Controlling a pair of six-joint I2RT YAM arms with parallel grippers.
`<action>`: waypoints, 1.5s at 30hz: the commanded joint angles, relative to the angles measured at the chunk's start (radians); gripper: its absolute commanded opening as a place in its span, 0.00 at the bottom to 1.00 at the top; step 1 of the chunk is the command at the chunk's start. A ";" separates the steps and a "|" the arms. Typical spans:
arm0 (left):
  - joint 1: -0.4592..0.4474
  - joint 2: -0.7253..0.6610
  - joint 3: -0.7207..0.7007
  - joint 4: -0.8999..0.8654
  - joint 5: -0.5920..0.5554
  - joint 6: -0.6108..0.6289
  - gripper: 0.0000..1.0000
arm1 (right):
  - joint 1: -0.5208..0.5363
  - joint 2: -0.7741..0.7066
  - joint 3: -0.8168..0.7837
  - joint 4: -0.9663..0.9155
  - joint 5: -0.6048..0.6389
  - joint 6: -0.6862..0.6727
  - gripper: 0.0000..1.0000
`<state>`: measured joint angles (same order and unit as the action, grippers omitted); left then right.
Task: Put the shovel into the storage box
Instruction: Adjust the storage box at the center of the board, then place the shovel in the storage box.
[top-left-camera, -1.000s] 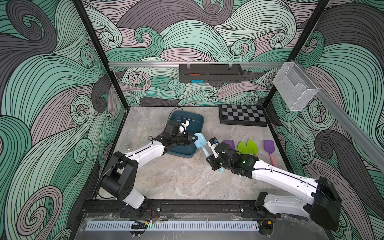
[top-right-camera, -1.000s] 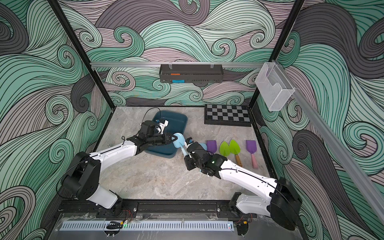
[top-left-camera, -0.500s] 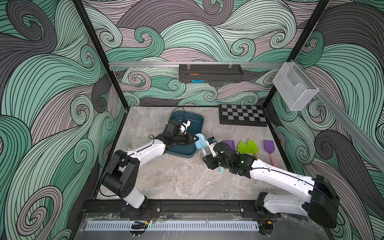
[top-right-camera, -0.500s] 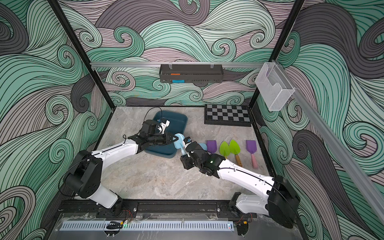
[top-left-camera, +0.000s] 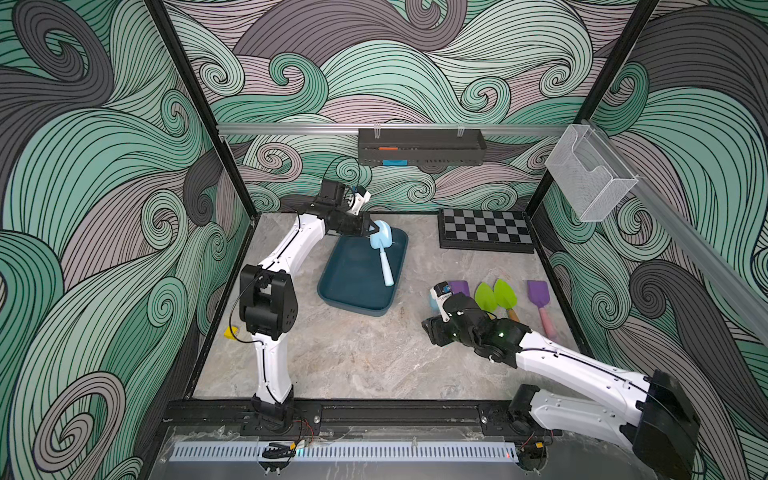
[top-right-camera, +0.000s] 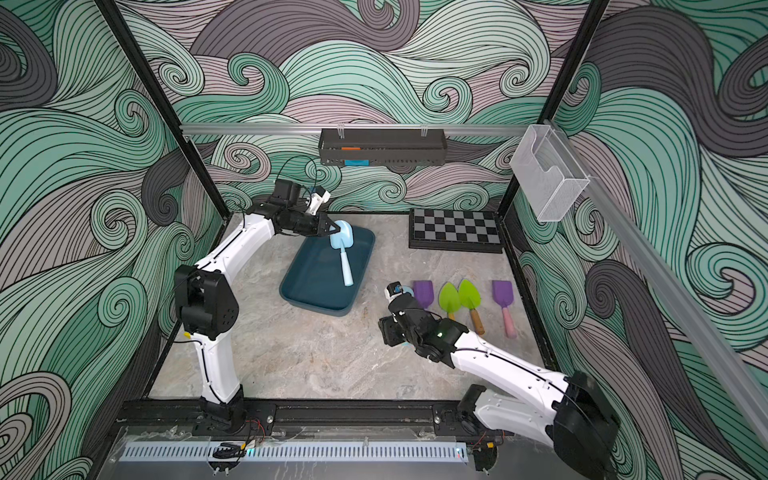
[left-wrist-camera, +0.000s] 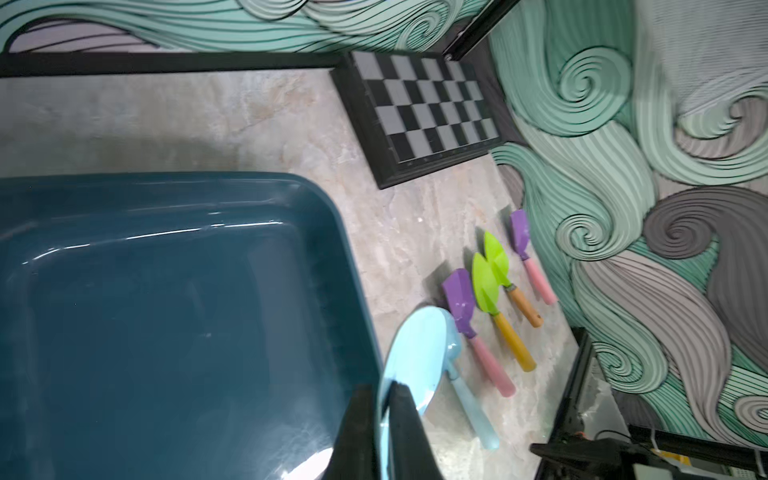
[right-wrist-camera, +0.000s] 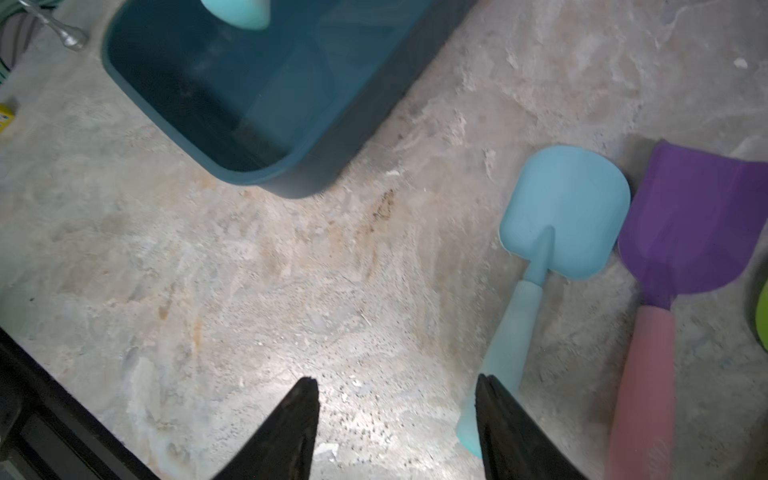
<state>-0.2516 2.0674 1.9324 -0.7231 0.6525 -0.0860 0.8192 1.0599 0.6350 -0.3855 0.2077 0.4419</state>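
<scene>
Clamping the pale-blue plastic shovel (top-left-camera: 381, 243) by its blade, the left gripper (top-left-camera: 372, 230) should lower it well inside the shallow teal plastic storage box (top-left-camera: 353, 286) before releasing.

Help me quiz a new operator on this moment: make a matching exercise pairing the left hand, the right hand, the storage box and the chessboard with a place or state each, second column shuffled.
1. left hand
2. right hand
3. storage box
4. chessboard

A. open, gripping nothing
B. flat in the far right corner of the table
C. shut on the blade of a light blue shovel
D. beneath that dangling shovel

Pairs: 1-C, 2-A, 3-D, 4-B
</scene>
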 joint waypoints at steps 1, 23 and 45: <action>0.012 0.093 0.085 -0.243 -0.040 0.135 0.00 | -0.015 -0.051 -0.026 -0.026 -0.010 0.031 0.63; -0.073 0.334 0.068 0.001 0.142 -0.038 0.00 | -0.035 -0.077 -0.069 -0.062 -0.019 0.074 0.62; -0.074 0.306 0.033 0.027 -0.016 -0.104 0.33 | -0.052 -0.013 -0.118 -0.061 0.005 0.135 0.63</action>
<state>-0.3279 2.4340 1.9766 -0.6464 0.7177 -0.2146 0.7761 1.0420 0.5285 -0.4587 0.2008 0.5617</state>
